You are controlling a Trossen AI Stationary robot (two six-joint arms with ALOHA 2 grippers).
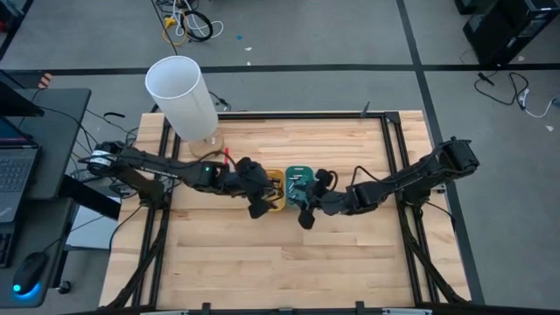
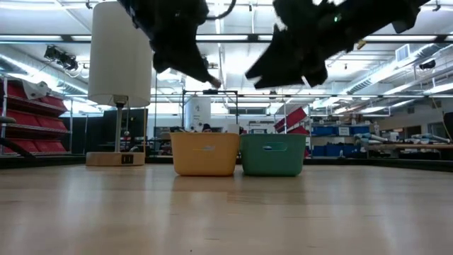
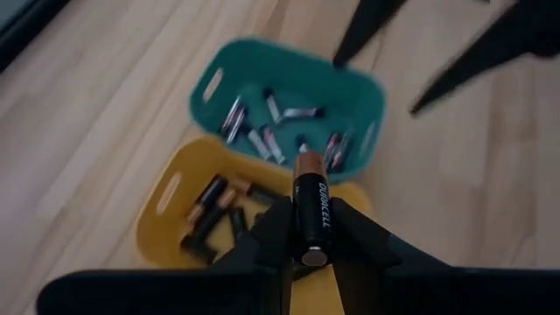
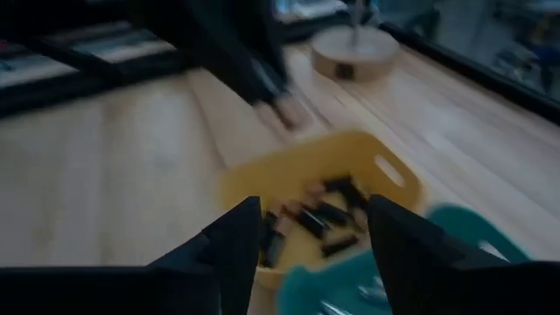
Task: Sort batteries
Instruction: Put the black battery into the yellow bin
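The left wrist view looks down on two small trays side by side. The yellow tray (image 3: 166, 206) holds several thicker dark batteries (image 3: 210, 214). The teal tray (image 3: 219, 79) holds several slimmer silvery ones (image 3: 262, 140). My left gripper (image 3: 311, 214) hangs above the yellow tray's edge (image 1: 274, 203), shut on a black, copper-topped battery (image 3: 311, 197). My right gripper (image 4: 306, 249) is open and empty. It hovers over the trays' near side (image 1: 306, 210), with the teal tray below it. In the low view both trays (image 2: 205, 152) (image 2: 272, 154) stand on the table with the grippers above them. My left gripper pinches the battery between its two fingers at the flat-ended half (image 3: 312, 241). The battery lies along the fingers, its copper-capped end (image 3: 308, 164) pointing forward past the fingertips. The fingers come slanting down from above. The battery is lifted clear over the yellow tray.
A lamp with a tall white shade (image 1: 181, 94) stands on a wooden base (image 2: 115, 158) at the table's far left, close behind my left arm. Bare wood lies in front of the trays (image 1: 289, 262). Black rails (image 1: 398, 175) frame the table's sides.
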